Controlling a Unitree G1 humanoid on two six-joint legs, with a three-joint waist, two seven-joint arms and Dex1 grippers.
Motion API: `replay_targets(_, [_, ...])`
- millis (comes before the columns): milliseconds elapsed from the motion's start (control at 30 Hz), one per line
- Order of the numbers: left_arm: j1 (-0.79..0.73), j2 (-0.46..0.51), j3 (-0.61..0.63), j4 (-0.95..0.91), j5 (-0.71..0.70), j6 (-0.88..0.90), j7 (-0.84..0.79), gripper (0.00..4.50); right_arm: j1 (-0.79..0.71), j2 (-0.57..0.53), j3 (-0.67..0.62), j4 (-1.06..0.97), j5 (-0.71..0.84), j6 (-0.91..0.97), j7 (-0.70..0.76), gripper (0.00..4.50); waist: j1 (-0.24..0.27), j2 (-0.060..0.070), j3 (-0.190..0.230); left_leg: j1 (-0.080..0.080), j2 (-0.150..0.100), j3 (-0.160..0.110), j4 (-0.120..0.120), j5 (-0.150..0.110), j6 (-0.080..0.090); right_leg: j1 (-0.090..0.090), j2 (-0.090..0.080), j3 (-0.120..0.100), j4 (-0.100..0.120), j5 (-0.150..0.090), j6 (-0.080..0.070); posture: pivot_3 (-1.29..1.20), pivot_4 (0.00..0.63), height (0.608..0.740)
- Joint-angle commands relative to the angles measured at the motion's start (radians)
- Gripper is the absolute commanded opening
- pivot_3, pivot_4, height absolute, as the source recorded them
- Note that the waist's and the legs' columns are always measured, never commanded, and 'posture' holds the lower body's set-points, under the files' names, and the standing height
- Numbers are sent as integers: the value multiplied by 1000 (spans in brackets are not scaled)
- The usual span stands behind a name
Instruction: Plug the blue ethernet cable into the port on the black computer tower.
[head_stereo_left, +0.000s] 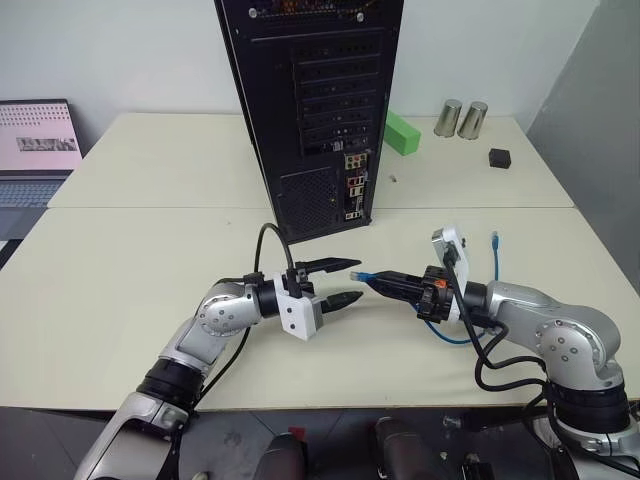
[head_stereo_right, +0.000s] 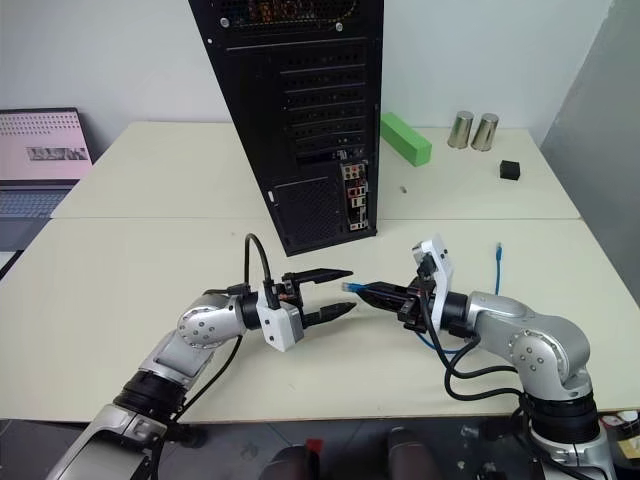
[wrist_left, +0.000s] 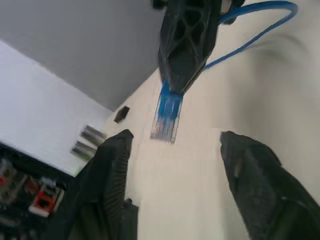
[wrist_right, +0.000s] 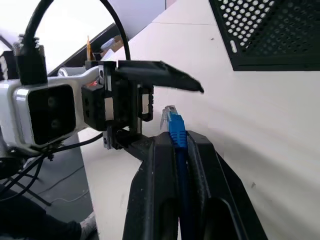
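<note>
Left eye view: black computer tower (head_stereo_left: 310, 110) in upper centre on the desk (head_stereo_left: 140, 260), the port (head_stereo_left: 352, 213) in its coloured strip. Lower centre: right hand (head_stereo_left: 378, 283) clamped on the blue ethernet cable (head_stereo_left: 362, 275), plug sticking out; left hand (head_stereo_left: 350, 281) facing it, fingers apart around nothing.

Left wrist view: plug (wrist_left: 165, 117) at centre, between spread fingers (wrist_left: 112, 165), not touching.

Right wrist view: cord pinched just behind the plug. Probably light and floppy, plug stiff but small with a fragile clip; best held close behind the plug.
</note>
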Motion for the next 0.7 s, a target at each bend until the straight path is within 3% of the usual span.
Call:
replay_targets(33, [55,17,89,-129,-144,225,5,3754,-6,18,-19,-36,-53,-89,-52,0,-3,0,0,0,0,0,0,0,0,0,0,0,0,0,0,0,150,740])
replay_targets(167, [107,-3,163,-244,-217,479,75,4452,-28,60,19,-56,-186,-200,-154,0,-4,0,0,0,1,0,0,0,0,0,0,0,0,0,0,0,150,740])
replay_targets(467, [77,-119,234,-424,-239,954,297,4452,-158,262,236,113,-599,-478,-436,0,-4,0,0,0,0,0,0,0,0,-1,0,0,0,0,0,0,150,740])
replay_targets(700, [45,-175,228,-497,-234,1069,344,4452,-296,410,268,420,-772,-637,-553,0,-3,0,0,-1,0,0,-1,0,0,-2,0,0,0,1,-1,0,150,740])
